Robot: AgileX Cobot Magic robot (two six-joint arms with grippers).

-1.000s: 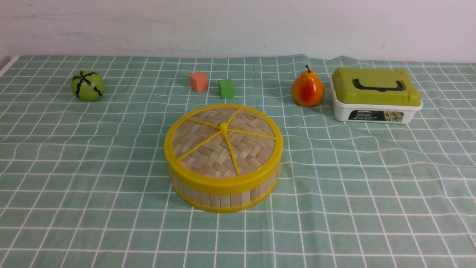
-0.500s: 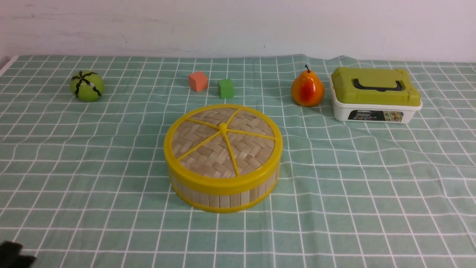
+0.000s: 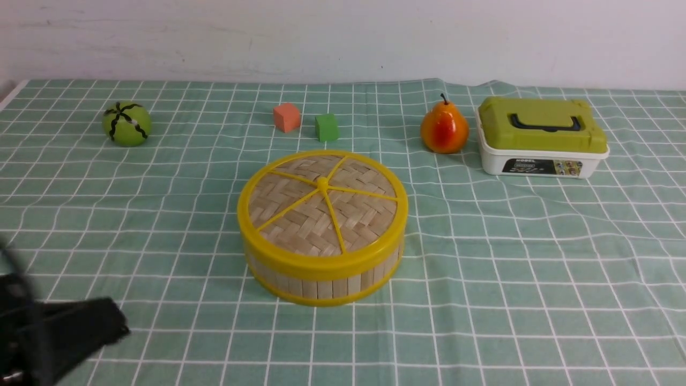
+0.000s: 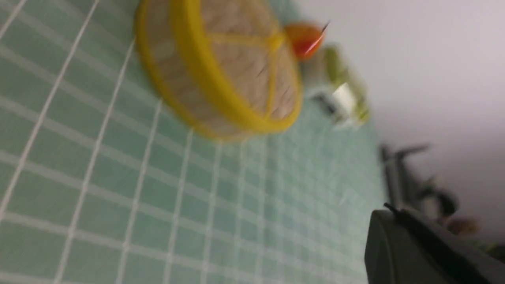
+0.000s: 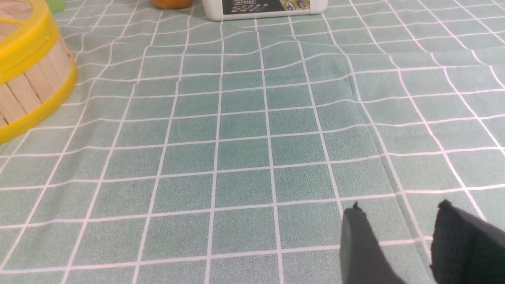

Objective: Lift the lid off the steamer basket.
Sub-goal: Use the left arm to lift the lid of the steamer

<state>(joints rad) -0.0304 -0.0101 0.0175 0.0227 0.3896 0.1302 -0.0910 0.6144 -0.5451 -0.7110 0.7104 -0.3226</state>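
The steamer basket (image 3: 321, 279) stands mid-table, with a bamboo-slat wall and yellow rims. The lid (image 3: 321, 206), woven bamboo with yellow spokes and a centre knob, sits closed on it. My left gripper (image 3: 119, 325) is a blurred black shape low at the front left, well short of the basket. In the left wrist view the fingers (image 4: 388, 221) show as one dark mass with no gap, empty, and the lidded basket (image 4: 221, 67) lies ahead. My right gripper (image 5: 398, 213) is slightly open and empty over bare cloth, with the basket's wall (image 5: 27, 86) far to one side.
A green-checked cloth (image 3: 509, 279) covers the table. A green ball (image 3: 126, 124) sits back left. An orange cube (image 3: 286, 117) and a green cube (image 3: 326, 127) sit behind the basket. A pear (image 3: 444, 128) and a white box with an olive lid (image 3: 541, 136) sit back right.
My left arm has come into the front view from the bottom left corner and moved forward and to the right. The basket and lid have not moved.
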